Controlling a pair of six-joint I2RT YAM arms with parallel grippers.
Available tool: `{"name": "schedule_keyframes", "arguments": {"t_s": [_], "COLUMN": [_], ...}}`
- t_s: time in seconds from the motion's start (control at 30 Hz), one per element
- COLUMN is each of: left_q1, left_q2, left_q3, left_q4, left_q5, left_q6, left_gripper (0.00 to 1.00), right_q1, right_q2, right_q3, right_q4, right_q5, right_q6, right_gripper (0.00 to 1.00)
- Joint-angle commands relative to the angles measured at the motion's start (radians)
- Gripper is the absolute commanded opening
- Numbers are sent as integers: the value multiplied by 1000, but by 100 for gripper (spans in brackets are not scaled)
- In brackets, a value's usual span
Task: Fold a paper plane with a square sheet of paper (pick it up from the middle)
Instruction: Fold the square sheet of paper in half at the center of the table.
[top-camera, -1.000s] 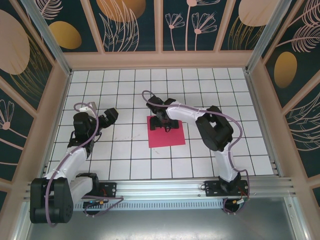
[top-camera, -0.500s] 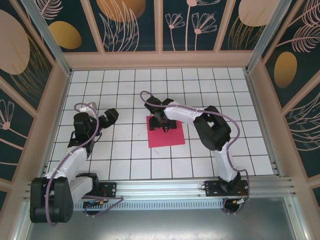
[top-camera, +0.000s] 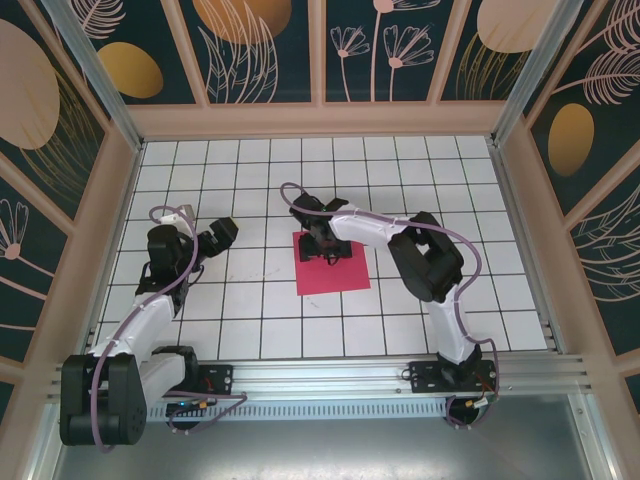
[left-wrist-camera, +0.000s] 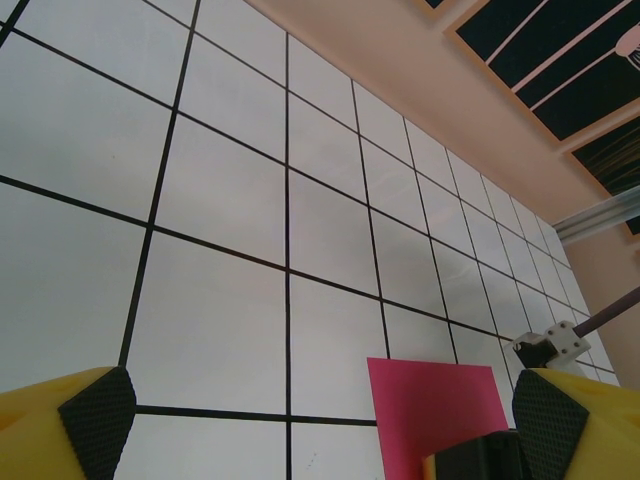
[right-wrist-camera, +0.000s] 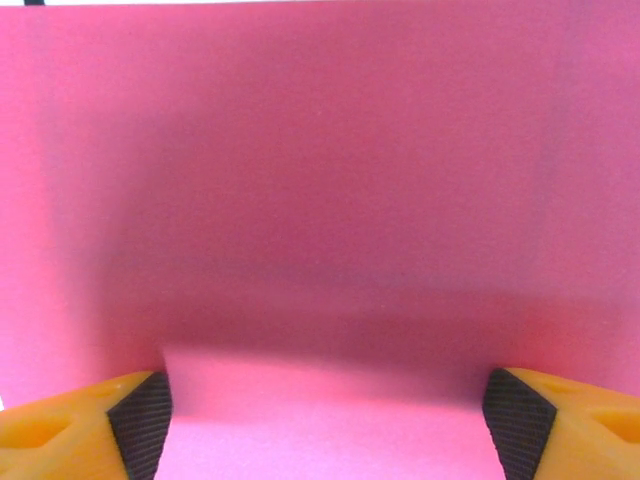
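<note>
Square sheet of paper (top-camera: 335, 275) lies flat mid-counter (top-camera: 450, 180). The right arm reaches left over it with its wrist tipped down. The right pincer (top-camera: 325, 247) sits low over the sheet's far half, jaws spread wide, and pink paper (right-wrist-camera: 320, 200) spans the gap between its pads (right-wrist-camera: 140, 420). Being square, it has no long axis, and its edges sit slightly skewed to the grid. The left arm is folded back at the left. The left pincer (top-camera: 222, 232) is wide open over bare tiles, well apart from the sheet and aimed toward it (left-wrist-camera: 430, 400).

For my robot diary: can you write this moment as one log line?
paper: flat, unfolded | right gripper: open, low over paper | left gripper: open, away
</note>
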Motion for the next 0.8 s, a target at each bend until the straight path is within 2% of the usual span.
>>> {"name": "schedule_keyframes", "arguments": {"t_s": [0.0, 0.17, 0.33, 0.77], "left_q1": [5, 4, 5, 4], "left_q2": [-5, -5, -7, 2], "left_q3": [-3, 9, 7, 11], "left_q4": [6, -16, -18, -25], "left_q5": [25, 39, 40, 47], "left_q6": [10, 17, 16, 22], "left_gripper": [99, 99, 99, 99], "right_q1": [5, -16, -15, -18], "right_q2": [-22, -21, -3, 88], "right_q3": [25, 77, 101, 35], "right_q4": [-62, -142, -221, -154], "right_q5": [-16, -43, -17, -57], "right_q6": [-14, -34, -42, -39], "right_gripper": [92, 94, 96, 99]}}
